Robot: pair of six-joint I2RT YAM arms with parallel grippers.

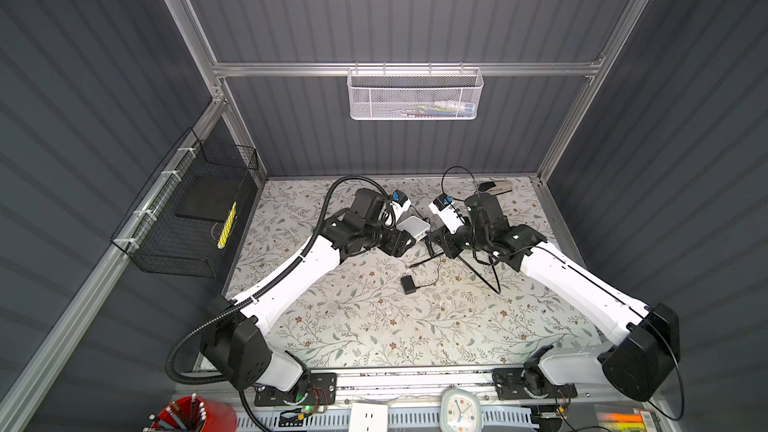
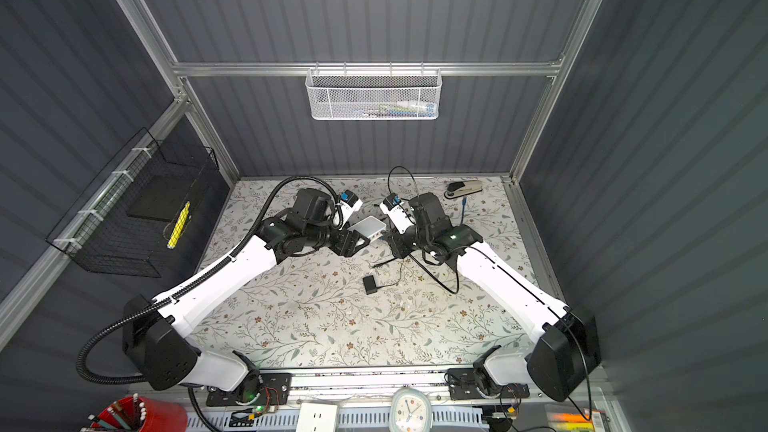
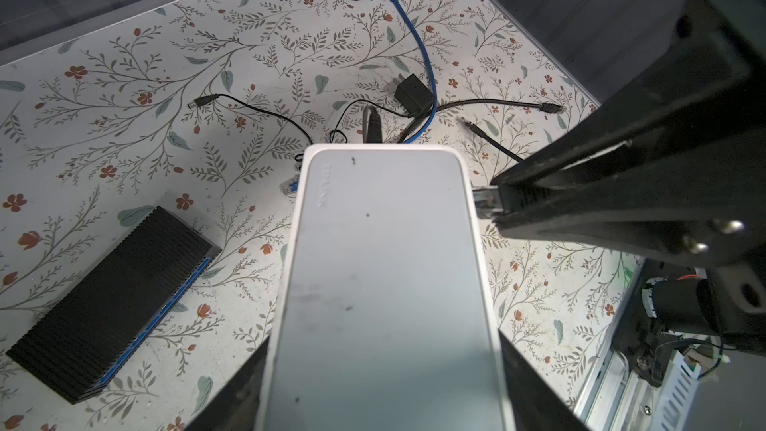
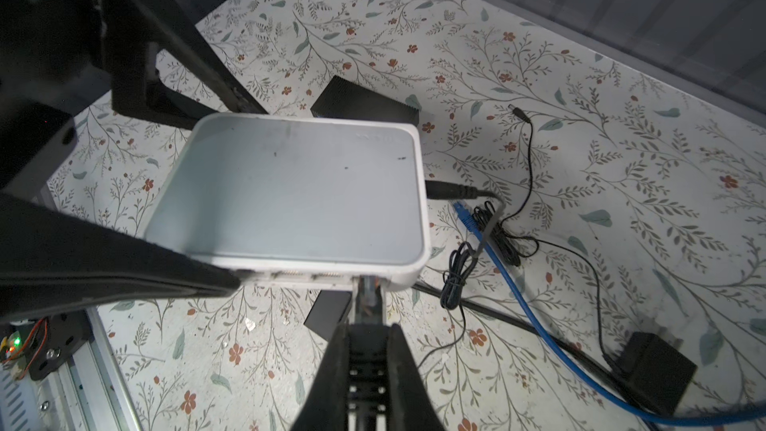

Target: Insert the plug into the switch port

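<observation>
My left gripper (image 3: pixel 381 346) is shut on the white switch (image 3: pixel 385 263), one finger against each long side, and holds it above the floral table. In both top views the switch (image 1: pixel 412 226) (image 2: pixel 368 225) sits between the two wrists. My right gripper (image 4: pixel 367 325) is shut on a small clear plug (image 4: pixel 367 294). The plug's tip meets the port face (image 4: pixel 315 275) of the switch. In the left wrist view the plug (image 3: pixel 483 199) touches the switch's side edge. How deep it sits in the port is hidden.
A black power connector (image 4: pixel 447 191) is in the switch's other side. Under the switch lie a blue cable (image 4: pixel 518 292) with a loose end, thin black leads and a black adapter (image 1: pixel 408 284). A finned black box (image 3: pixel 107 304) and a stapler (image 1: pixel 494 187) rest on the table.
</observation>
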